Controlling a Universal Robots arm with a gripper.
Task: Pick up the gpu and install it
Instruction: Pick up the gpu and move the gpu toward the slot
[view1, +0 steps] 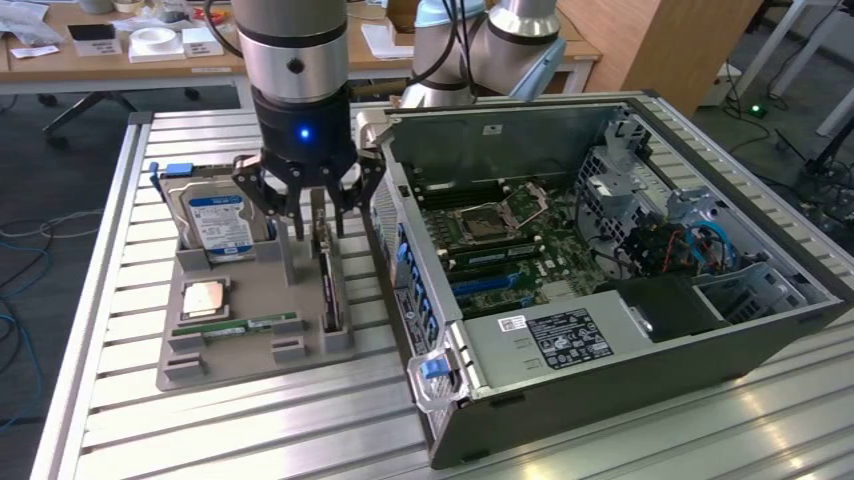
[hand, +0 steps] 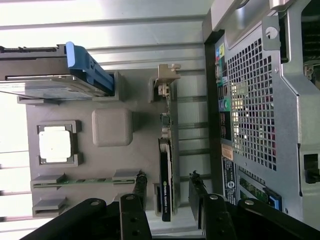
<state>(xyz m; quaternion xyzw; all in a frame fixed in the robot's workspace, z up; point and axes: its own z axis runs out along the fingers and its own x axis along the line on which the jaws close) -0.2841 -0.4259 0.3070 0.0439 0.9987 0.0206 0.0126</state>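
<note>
Right now we are holding the gripper (view1: 315, 222) spread, one finger on each side of the gpu (hand: 165, 170) standing on edge in its holder (view1: 240, 350) just below; nothing is gripped, so lifting and installing are both remaining.

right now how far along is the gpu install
Done: the gripper sits over the gpu, open fingers either side of it. In hand: nothing; the card stands on edge in its slot in the grey tray, not gripped. Left: grasping, lifting and seating it in the open computer case.
</note>
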